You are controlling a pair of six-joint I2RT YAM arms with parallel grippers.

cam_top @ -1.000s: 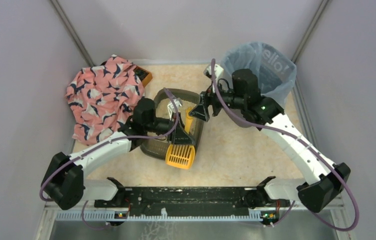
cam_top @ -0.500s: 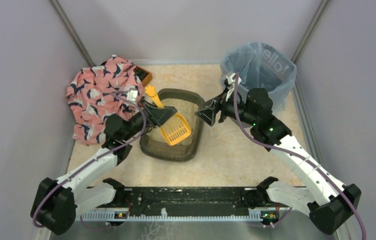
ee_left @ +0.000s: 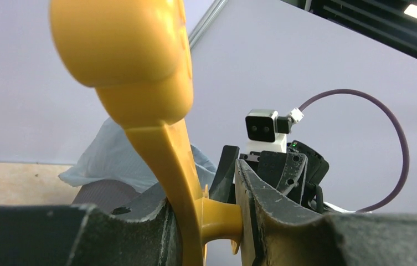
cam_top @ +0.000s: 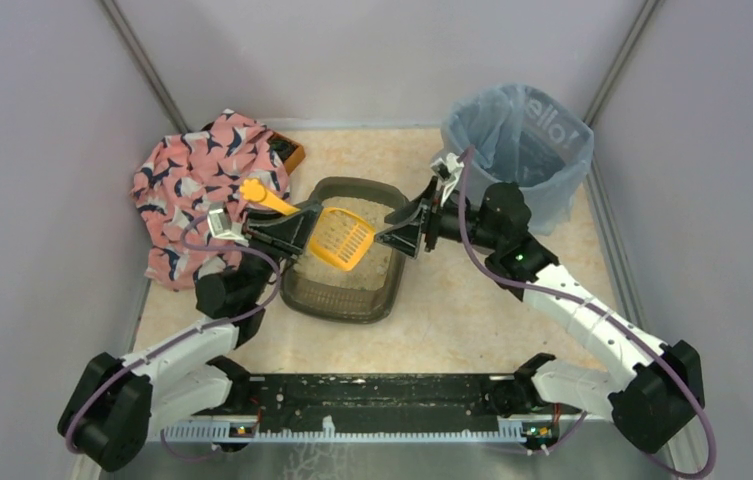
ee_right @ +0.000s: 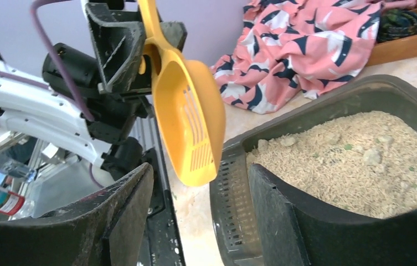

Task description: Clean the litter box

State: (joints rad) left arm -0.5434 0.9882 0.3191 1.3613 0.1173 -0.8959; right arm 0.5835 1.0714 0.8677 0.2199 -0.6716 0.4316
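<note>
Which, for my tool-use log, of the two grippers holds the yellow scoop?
The left gripper: it is clamped on the yellow scoop by its handle. The right gripper is open in the air well above the litter box rim, holding nothing.

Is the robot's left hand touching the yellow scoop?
Touching. The left wrist view shows the handle of the yellow scoop squeezed between the fingers of the left gripper, with no gap on either side.
</note>
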